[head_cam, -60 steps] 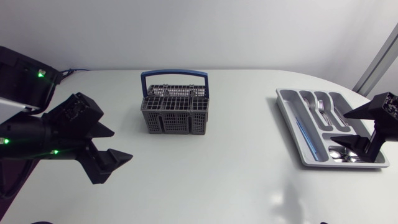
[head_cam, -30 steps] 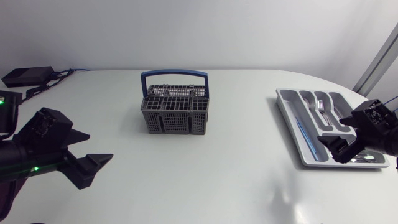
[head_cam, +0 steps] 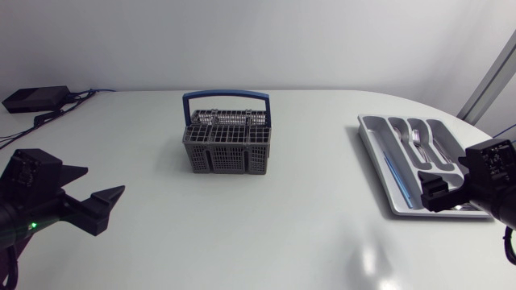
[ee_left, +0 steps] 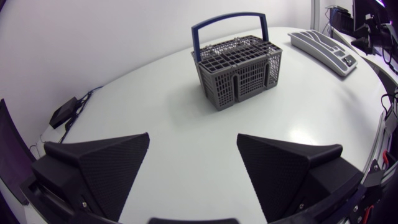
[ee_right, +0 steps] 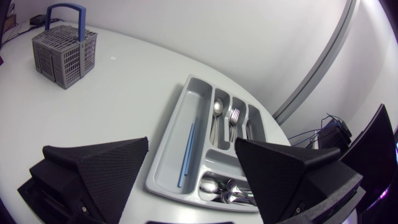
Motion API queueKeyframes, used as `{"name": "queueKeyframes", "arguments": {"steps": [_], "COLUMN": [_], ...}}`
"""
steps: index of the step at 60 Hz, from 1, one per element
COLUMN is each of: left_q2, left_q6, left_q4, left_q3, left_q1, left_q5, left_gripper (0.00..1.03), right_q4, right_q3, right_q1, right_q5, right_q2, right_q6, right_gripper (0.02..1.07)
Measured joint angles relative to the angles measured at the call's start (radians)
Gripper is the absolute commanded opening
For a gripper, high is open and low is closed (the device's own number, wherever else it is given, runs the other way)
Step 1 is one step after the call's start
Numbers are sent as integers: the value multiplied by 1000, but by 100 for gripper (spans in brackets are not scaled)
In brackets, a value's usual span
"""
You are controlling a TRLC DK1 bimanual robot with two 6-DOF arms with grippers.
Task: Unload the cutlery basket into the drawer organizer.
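Note:
The grey cutlery basket [head_cam: 228, 147] with a blue handle stands at the table's middle back; nothing sticks out above its rim. It also shows ahead of my left gripper [ee_left: 193, 163] as the basket [ee_left: 239, 70]. The grey drawer organizer [head_cam: 369, 135] lies at the right, holding a fork [head_cam: 416, 142], a blue stick and spoons. My left gripper [head_cam: 93, 192] hangs open and empty at the front left, far from the basket. My right gripper [head_cam: 442, 190] sits open over the organizer's near end; from its wrist the organizer [ee_right: 174, 140] lies between its fingers [ee_right: 93, 171] and below them.
A black box with cables [head_cam: 34, 98] lies at the back left corner. The basket [ee_right: 64, 53] stands far beyond the right gripper. The rounded table edge runs close behind the organizer [ee_left: 320, 46].
The left arm has drawn back toward its side: the left gripper moved left, the right gripper stayed over the organizer's near end. Both stayed open.

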Motion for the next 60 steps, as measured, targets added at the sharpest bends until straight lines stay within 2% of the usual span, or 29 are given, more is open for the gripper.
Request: {"name": "queueKeyframes", "arguments": {"steps": [10,24,60], "left_q2": [-77,-206,-511], "left_q6": [-22,-104,-322], "left_q4": [70,159,374], "left_q3": [-64,-169,-409], "left_q1": [38,37,27], "left_q5": [-11,-36,-108], "left_gripper": [99,99,99], "right_q4": [49,64,93], "right_q3": [-48,-136,-285], "right_q1": [2,69,176], "right_q5": [15,87,112], "right_q2": [-66,-205,-513], "right_q6": [79,157,336], "right_gripper": [102,102,102]}}
